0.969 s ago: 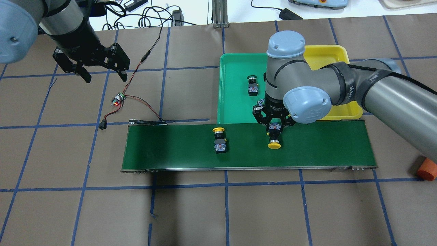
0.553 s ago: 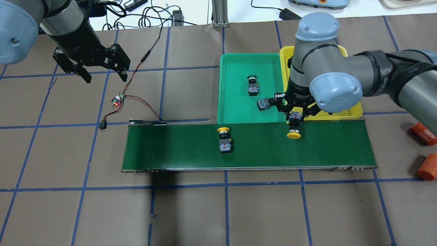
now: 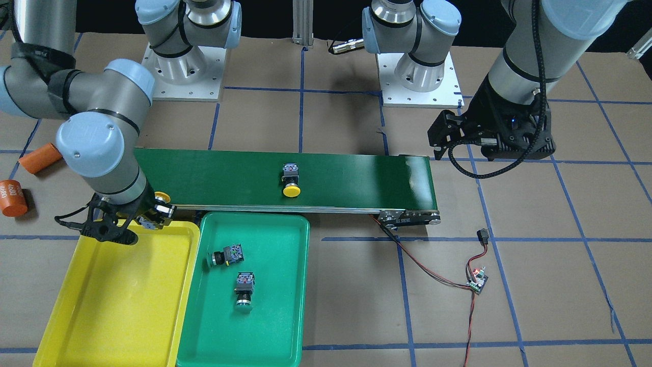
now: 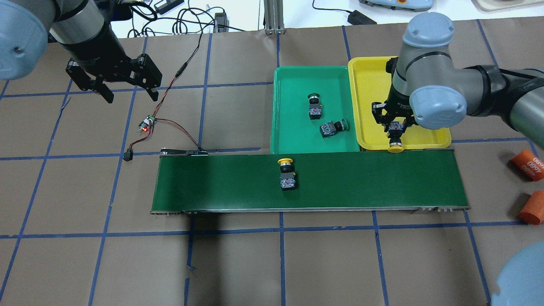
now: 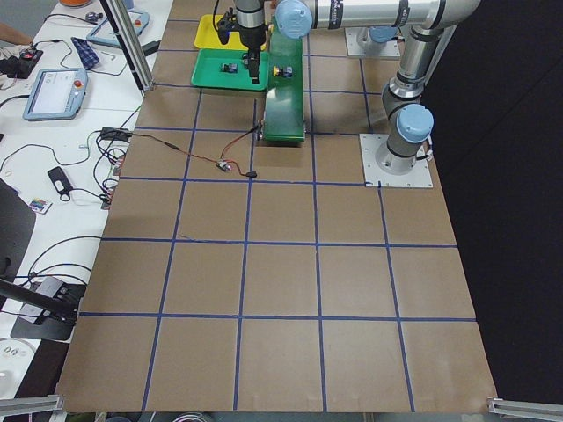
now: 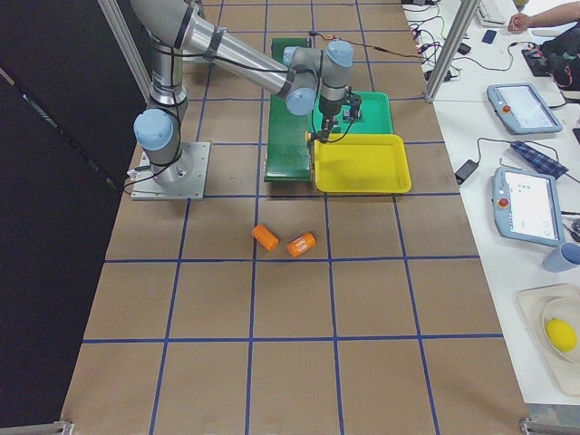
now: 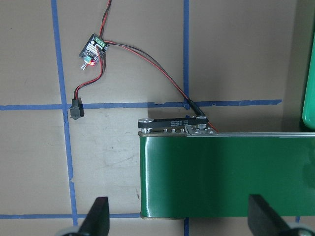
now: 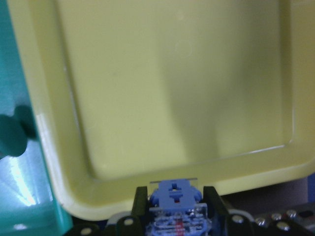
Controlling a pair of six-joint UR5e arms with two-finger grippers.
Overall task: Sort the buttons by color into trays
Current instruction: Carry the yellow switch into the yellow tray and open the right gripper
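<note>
The table (image 4: pixel 255 263), papered brown with a blue grid, has wide bare ground on the robot's side of the belt (image 4: pixel 361 182). The belt lies crosswise at mid-table. Against its far edge sit two trays side by side, their long rims touching.

The green tray (image 4: pixel 293 127) is the left one and holds two green buttons. One (image 4: pixel 314 106) is near the middle, and the other (image 4: pixel 332 127) lies on its side nearer the rim shared with the yellow tray. The rest of its floor is open.

The yellow tray (image 4: pixel 369 85) is the right one. Its floor lies open from the belt-side rim to the far end.

The right gripper (image 4: pixel 395 126) hangs over that tray's belt-side end, near the corner by the green tray. Its jaws are clamped on the body of a yellow button (image 4: pixel 395 142). The cap points back towards the belt and sits above the tray's rim. In the wrist view the body shows between the fingers with the tray floor beyond.

The left gripper (image 4: pixel 129 95) hovers over bare table past the belt's left end, jaws wide apart.

Two orange cylinders (image 4: pixel 527 163) lie on the table off the belt's right end, well apart from the trays.

A second yellow button (image 4: pixel 287 174) lies mid-belt, clear of both long edges.

A small circuit board (image 4: pixel 147 123) sits below the left gripper, with wires running to the belt's left end.
</note>
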